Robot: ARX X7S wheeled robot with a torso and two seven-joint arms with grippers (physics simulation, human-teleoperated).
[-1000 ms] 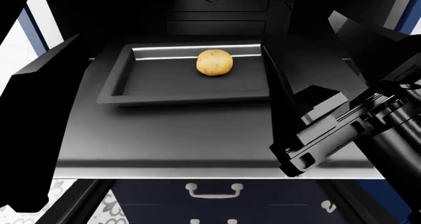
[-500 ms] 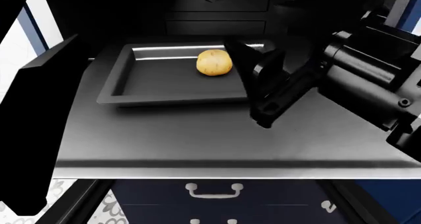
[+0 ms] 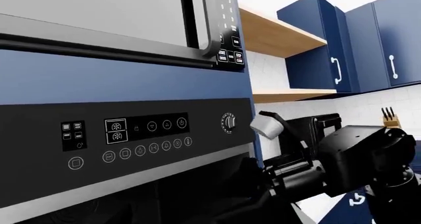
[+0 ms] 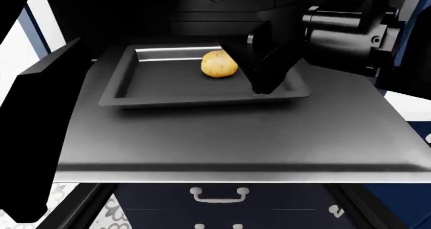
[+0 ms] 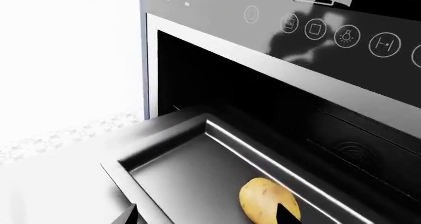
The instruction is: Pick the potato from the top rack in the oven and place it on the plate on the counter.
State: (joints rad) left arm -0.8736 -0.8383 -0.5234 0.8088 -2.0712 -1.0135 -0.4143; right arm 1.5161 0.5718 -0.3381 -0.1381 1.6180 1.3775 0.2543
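The potato [image 4: 219, 64] lies at the back of the top rack [image 4: 168, 85], a dark tray pulled out over the oven's open grey door [image 4: 222, 138]. My right gripper [image 4: 263, 75] hangs over the tray's right part, just right of the potato. In the right wrist view the right gripper [image 5: 207, 216] is open. One fingertip [image 5: 286, 215] overlaps the potato [image 5: 263, 200] and the other [image 5: 128, 216] is over the tray's rim [image 5: 157, 184]. My left arm [image 4: 40, 128] is a black shape at the left; its jaws are lost in darkness. The plate is out of view.
The oven's dark cavity [image 5: 217, 81] opens behind the tray, under its control panel [image 3: 145, 135]. A navy drawer with a white handle [image 4: 219, 193] sits below the door's front edge. Navy wall cabinets [image 3: 355, 46] and a knife block [image 3: 389, 116] show beyond.
My right arm has swung up and left from the door's front right to over the tray, bringing the gripper beside the potato. The potato, the tray and the left arm have not moved.
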